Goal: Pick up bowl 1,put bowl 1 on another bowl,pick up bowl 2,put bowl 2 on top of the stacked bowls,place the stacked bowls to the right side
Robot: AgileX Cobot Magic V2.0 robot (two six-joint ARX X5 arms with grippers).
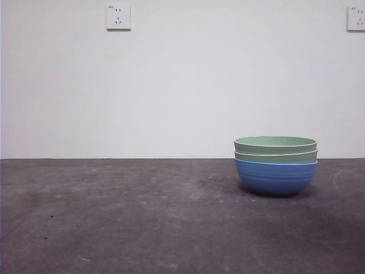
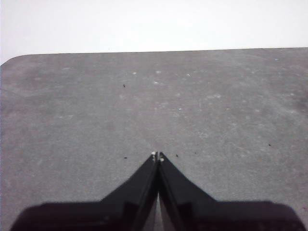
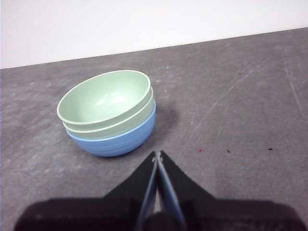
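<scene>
**A:** Start closest to you. What do you have at the hands?

**B:** In your right wrist view, the right hand (image 3: 157, 154) has its two black jaws pressed together at the tips, gripping nothing. It hangs over the dark grey, scuffed counter (image 3: 240, 120), just short of the stacked bowls (image 3: 108, 113) and not touching them. Your left hand (image 2: 157, 155) is closed the same way, tips meeting, nothing between them; its view shows only bare counter and the pale wall beyond.

**A:** And the bowls themselves?

**B:** You see three same-sized round ribbed bowls nested upright. The round blue bowl with faint horizontal ribs (image 1: 275, 176) sits at the bottom, resting on the counter. The lower pale green bowl with a light rim (image 1: 276, 156) sits inside it, only its upper band showing. The top pale green bowl (image 1: 275, 143) sits inside that one, and from your right wrist view its hollow is empty. In your front view the stack stands right of the picture's middle, toward the counter's far edge, with no arm in that view.

**A:** Anything behind the stack?

**B:** A plain white wall (image 1: 182, 85). Above and well left of the stack you have a white wall socket (image 1: 118, 16); a second white socket (image 1: 356, 18) sits high up, right of the stack.
</scene>
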